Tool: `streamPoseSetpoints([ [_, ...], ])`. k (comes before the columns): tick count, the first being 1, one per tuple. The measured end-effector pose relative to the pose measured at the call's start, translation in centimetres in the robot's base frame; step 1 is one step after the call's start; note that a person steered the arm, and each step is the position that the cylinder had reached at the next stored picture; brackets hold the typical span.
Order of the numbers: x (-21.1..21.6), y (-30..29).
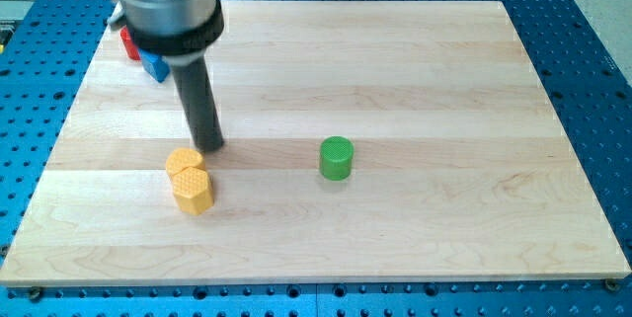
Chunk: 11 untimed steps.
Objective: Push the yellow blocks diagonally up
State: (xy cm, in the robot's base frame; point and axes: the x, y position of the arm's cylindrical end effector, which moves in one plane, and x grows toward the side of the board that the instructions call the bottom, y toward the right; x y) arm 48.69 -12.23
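Two yellow blocks sit touching each other at the lower left of the wooden board (415,80). The upper yellow block (184,163) looks heart-shaped; the lower yellow block (193,192) is hexagonal. My tip (209,146) stands on the board just above and to the right of the upper yellow block, very close to it or touching it. The dark rod rises from there to the grey arm body at the view's top left.
A green cylinder (336,158) stands near the board's middle, to the right of my tip. A red block (128,43) and a blue block (155,66) lie at the top left, partly hidden behind the arm. Blue perforated table (583,50) surrounds the board.
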Motion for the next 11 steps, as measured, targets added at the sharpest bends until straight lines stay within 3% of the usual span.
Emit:
streamPoseSetpoints([
  [1, 4.9, 0.6],
  [2, 5.2, 4.7],
  [3, 11.0, 4.1],
  [4, 12.2, -1.4],
  [6, 9.6, -9.4],
  [7, 11.6, -9.8],
  [9, 12.8, 3.0],
  [11, 10.3, -2.1],
])
